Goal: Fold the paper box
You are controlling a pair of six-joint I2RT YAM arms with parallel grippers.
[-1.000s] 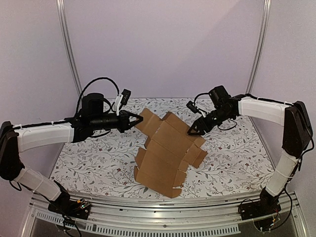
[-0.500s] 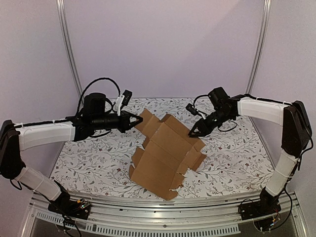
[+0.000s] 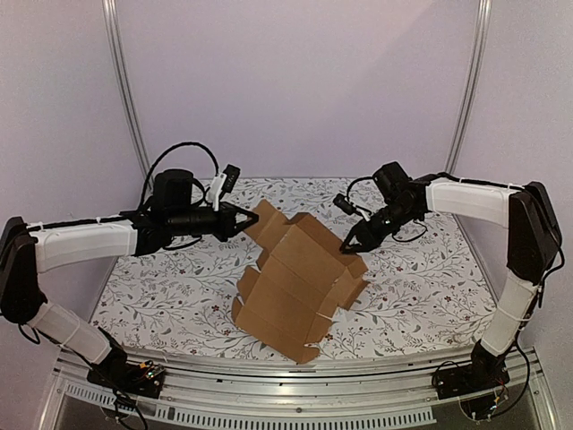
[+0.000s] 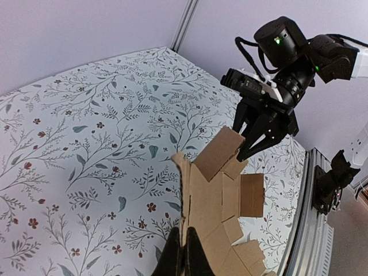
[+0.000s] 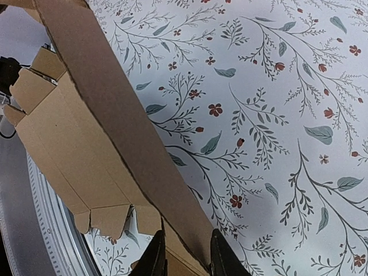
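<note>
Paper box (image 3: pixel 295 282) had shifted left; left gripper (image 3: pixel 252 218) clamped an edge, right gripper still part open around another; even, coordinated tension judged advisable.

Lab rig: alu rail (image 3: pixel 224 372), plain walls (image 3: pixel 295 90), floral table (image 3: pixel 430 287).

Left end effector (image 4: pixel 183 241) tight on near edge of the paper box (image 4: pixel 214 195), right end effector (image 4: pixel 240 145) part open around far flap.

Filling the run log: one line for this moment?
left tool: clamped on paper box edge | right tool: part open around opposite edge | state: flaps open, tilted
</note>
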